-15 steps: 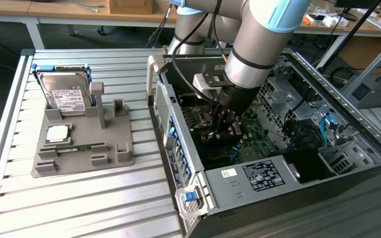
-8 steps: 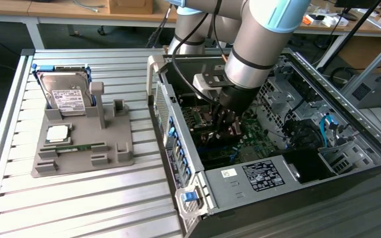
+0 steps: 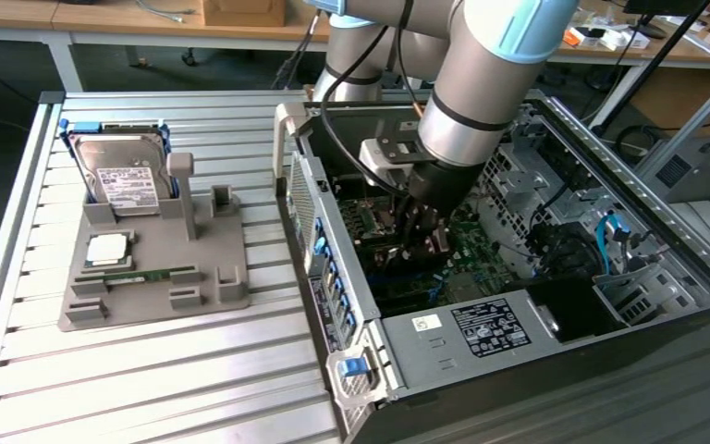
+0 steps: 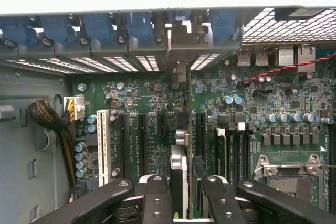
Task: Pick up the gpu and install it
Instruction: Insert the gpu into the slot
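Note:
My gripper (image 3: 420, 229) is deep inside the open computer case (image 3: 602, 148), just above the green motherboard (image 3: 472, 250). In the wrist view the gpu (image 4: 181, 129) appears edge-on as a thin dark card running from between my fingers (image 4: 157, 198) to its silver bracket (image 4: 178, 51) at the case's rear slot openings. My gripper (image 4: 181, 198) is shut on the card's near end. The card stands upright in line with the black expansion slots (image 4: 199, 135) on the motherboard (image 4: 252, 103). Whether its edge sits in a slot I cannot tell.
On the exterior view's left, a grey fixture (image 3: 158, 287) holds a silver hard drive (image 3: 127, 180), a processor (image 3: 108, 247) and a small green memory stick (image 3: 145, 276). Inside the case are a white slot (image 4: 102, 140), a braided cable bundle (image 4: 50, 119) and blue bracket latches (image 4: 100, 27).

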You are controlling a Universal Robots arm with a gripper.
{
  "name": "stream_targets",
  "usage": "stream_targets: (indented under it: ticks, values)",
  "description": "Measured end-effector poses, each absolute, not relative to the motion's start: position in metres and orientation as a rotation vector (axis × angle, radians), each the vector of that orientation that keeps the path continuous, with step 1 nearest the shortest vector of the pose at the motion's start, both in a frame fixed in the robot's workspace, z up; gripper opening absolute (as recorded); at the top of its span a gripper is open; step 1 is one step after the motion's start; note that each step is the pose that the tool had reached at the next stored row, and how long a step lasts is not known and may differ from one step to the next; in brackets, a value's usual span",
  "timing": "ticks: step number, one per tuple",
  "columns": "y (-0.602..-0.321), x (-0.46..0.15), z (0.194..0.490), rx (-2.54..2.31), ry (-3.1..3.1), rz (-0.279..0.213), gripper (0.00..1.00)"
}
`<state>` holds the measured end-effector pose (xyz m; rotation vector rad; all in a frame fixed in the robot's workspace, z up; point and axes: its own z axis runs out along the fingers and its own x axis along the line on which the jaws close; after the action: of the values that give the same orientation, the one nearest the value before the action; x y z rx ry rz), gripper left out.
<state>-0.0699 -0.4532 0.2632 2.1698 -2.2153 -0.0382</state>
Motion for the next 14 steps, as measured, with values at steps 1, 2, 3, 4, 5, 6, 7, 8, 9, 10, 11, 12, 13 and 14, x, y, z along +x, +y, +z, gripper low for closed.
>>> stream_targets:
  ticks: [1, 2, 3, 4, 5, 6, 7, 8, 9, 10, 11, 12, 13, 14]
  values:
    - [-0.4532, -0.0699, 0.2630, 2.170, -2.215, -0.038, 0.27]
    - [-0.4532, -0.0698, 0.2629, 2.169, -2.214, -0.036, 0.27]
    - [-0.4531, -0.0698, 0.2629, 2.165, -2.211, -0.028, 0.27]
    - [-0.4530, -0.0698, 0.2628, 2.161, -2.207, -0.018, 0.27]
    - [-0.4529, -0.0698, 0.2628, 2.158, -2.204, -0.011, 0.27]
    - [-0.4527, -0.0698, 0.2629, 2.156, -2.203, -0.008, 0.27]
    - [-0.4524, -0.0698, 0.2628, 2.156, -2.202, -0.007, 0.27]
    - [-0.4519, -0.0698, 0.2629, 2.156, -2.202, -0.007, 0.27]
    - [-0.4510, -0.0698, 0.2629, 2.155, -2.202, -0.007, 0.27]
    - [-0.4502, -0.0697, 0.2629, 2.155, -2.202, -0.007, 0.27]
    - [-0.4491, -0.0696, 0.2629, 2.155, -2.202, -0.007, 0.27]
    - [-0.4486, -0.0696, 0.2629, 2.155, -2.202, -0.007, 0.27]
    - [-0.4480, -0.0695, 0.2629, 2.156, -2.202, -0.007, 0.27]
    - [-0.4476, -0.0695, 0.2628, 2.156, -2.202, -0.007, 0.27]
